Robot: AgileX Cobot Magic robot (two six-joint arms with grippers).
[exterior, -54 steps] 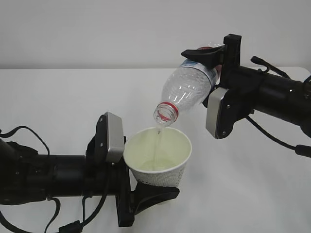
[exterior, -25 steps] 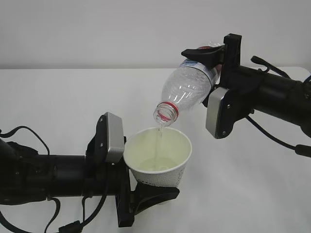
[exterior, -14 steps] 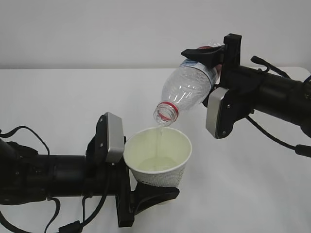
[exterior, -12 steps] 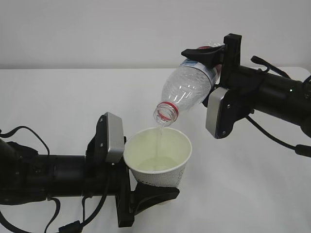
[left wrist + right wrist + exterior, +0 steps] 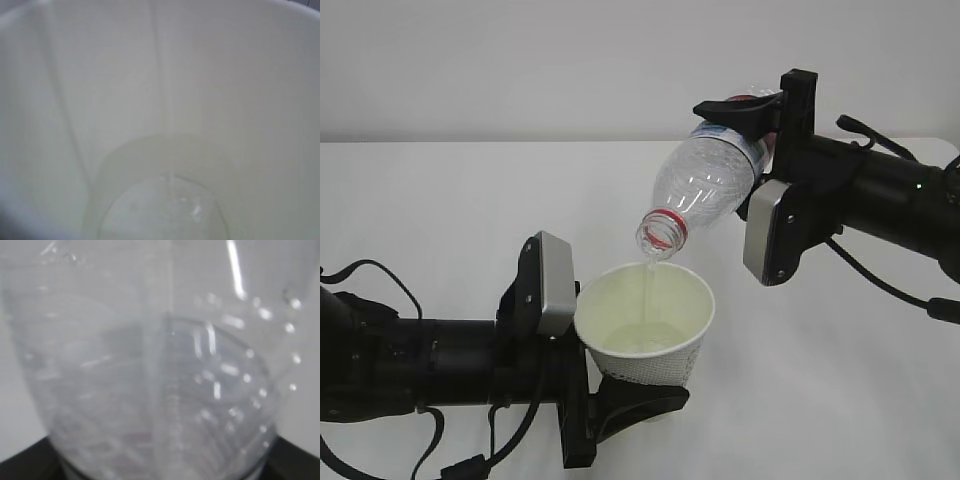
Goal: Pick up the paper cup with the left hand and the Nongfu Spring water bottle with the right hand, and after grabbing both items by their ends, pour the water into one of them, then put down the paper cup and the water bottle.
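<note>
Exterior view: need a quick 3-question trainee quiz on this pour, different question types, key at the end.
1. True or false: the bottle is tilted with its mouth above the paper cup.
2. Which gripper holds the cup? A) left gripper B) right gripper C) neither
3. Fill in: a thin stream of ____ falls from the bottle's mouth into the cup.

Key: 1 true; 2 A; 3 water
</note>
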